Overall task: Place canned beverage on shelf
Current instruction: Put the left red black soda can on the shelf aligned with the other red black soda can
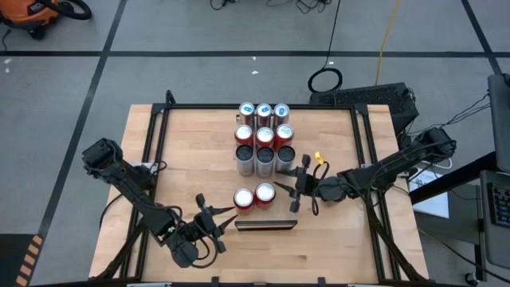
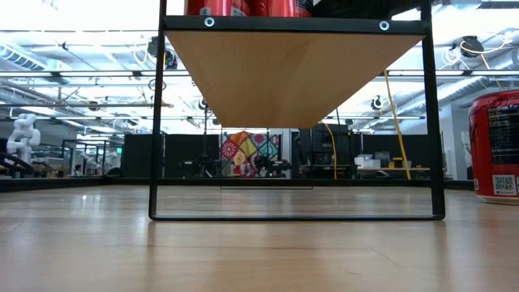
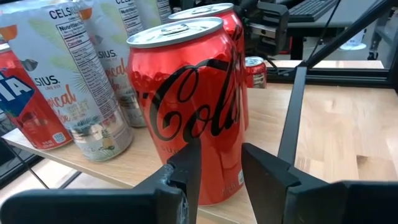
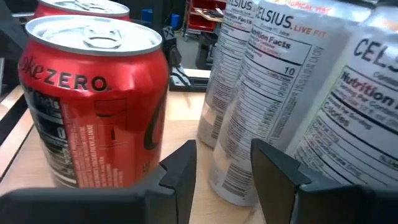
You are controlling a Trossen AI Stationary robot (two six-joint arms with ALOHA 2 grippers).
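My left claw (image 1: 213, 217) and right claw (image 1: 293, 190), both narrowed and empty, flank two red cans (image 1: 254, 197) standing on the shelf (image 1: 249, 172) beside the tall cans (image 1: 264, 135); placement looks done.

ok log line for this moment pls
left gripper: beside red can, free | right gripper: beside second red can | shelf: cans on
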